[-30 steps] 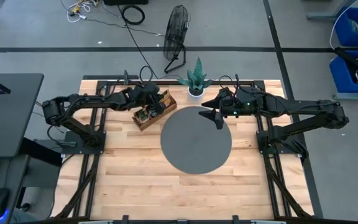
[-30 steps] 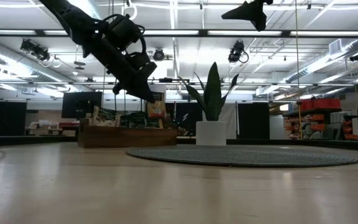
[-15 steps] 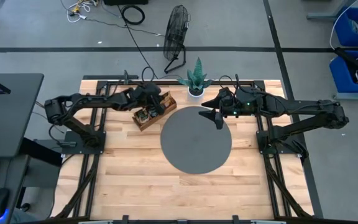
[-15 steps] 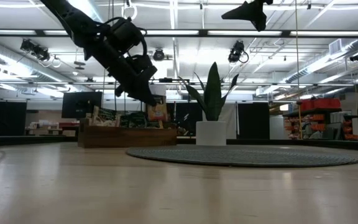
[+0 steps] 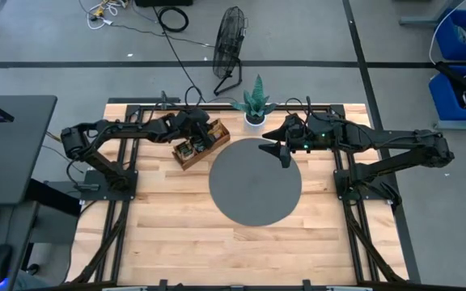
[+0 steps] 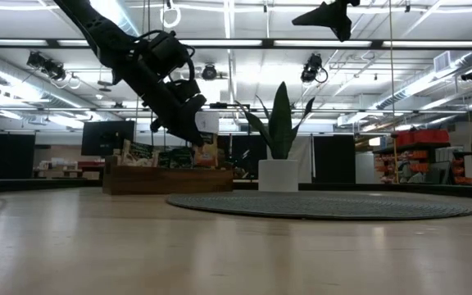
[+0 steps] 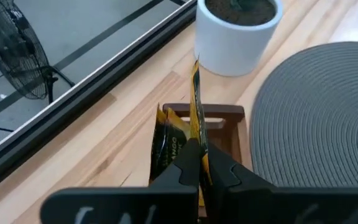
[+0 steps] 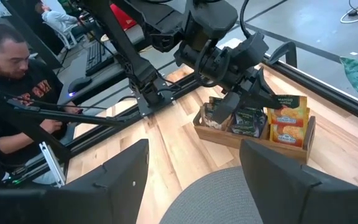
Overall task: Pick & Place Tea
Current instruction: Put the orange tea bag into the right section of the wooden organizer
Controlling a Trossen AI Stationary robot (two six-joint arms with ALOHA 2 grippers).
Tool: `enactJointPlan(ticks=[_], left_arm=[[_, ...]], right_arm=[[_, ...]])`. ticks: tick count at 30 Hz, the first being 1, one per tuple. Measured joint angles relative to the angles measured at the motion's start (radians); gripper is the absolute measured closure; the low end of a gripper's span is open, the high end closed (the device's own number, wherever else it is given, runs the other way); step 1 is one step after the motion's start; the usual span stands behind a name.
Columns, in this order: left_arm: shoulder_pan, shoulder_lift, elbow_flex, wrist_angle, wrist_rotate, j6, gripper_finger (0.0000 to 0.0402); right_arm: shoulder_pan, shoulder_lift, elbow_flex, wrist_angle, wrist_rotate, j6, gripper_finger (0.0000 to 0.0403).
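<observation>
One orange-yellow tea sachet (image 7: 195, 106) pinched edge-on between the closed fingers of the left gripper (image 7: 201, 167), lifted just above the wooden tray (image 7: 229, 113). Flat, thin, glossy, with a red-orange patch low on its face. Just beside it in the tray's end compartment, a second orange sachet (image 7: 166, 140) with dark lettering, standing upright. Farther along the tray, dark green-black sachets (image 8: 247, 120) in the middle compartments. Past the tray's end, a white plant pot (image 7: 236, 34); beside the tray, the round grey mat (image 7: 319, 118). Across the mat, the right gripper (image 5: 284, 153) hanging high in the air over the mat's far edge, fingers spread wide, nothing between them. Beyond the table, a seated person (image 8: 17, 118) in a dark top.
</observation>
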Motion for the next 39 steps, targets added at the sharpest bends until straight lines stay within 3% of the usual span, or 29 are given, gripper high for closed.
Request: enactJointPlan(ticks=[30, 39], left_arm=[[-0.017, 0.071, -0.001, 0.031, 0.009, -0.017, 0.0399], [-0.013, 0.071, -0.001, 0.025, -0.001, -0.045, 0.0352]], right_arm=[[0.000, 0.000, 0.000, 0.000, 0.018, 0.007, 0.0144], [0.000, 0.000, 0.000, 0.000, 0.018, 0.007, 0.0144]])
